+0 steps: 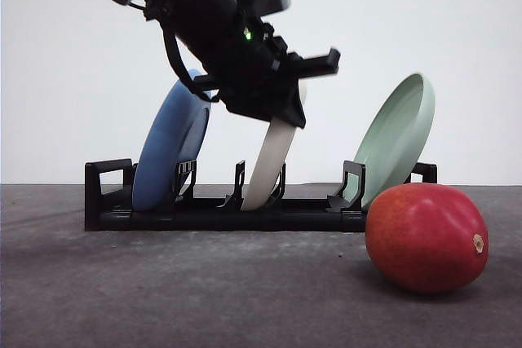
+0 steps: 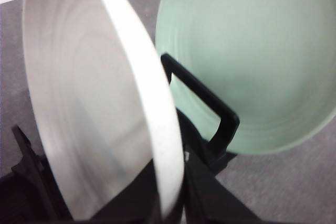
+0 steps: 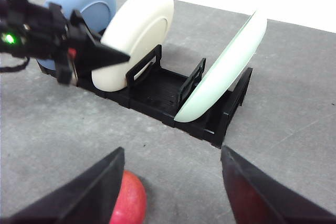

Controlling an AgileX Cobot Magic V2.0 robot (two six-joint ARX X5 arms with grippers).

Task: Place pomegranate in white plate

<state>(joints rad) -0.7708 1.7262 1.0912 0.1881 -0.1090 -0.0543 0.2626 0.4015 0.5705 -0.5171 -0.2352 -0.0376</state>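
Grey tabletop: left pincer [image 1: 281, 112] grips white plate [image 1: 267, 160] rim; right pincer [image 3: 170, 182] wide above pomegranate [image 1: 426, 238].

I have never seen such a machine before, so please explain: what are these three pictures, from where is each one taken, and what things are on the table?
This is a two-armed robot with a gripper on each arm. The front view looks forward over a grey table. A black rack holds three plates on edge: a blue plate, the white plate and a pale green plate. The pomegranate lies on the table in front, near the green plate.

The other two pictures come from cameras on the wrists. The left gripper is at the white plate's rim; whether it grips is unclear. The right gripper is open above the table, holding nothing.
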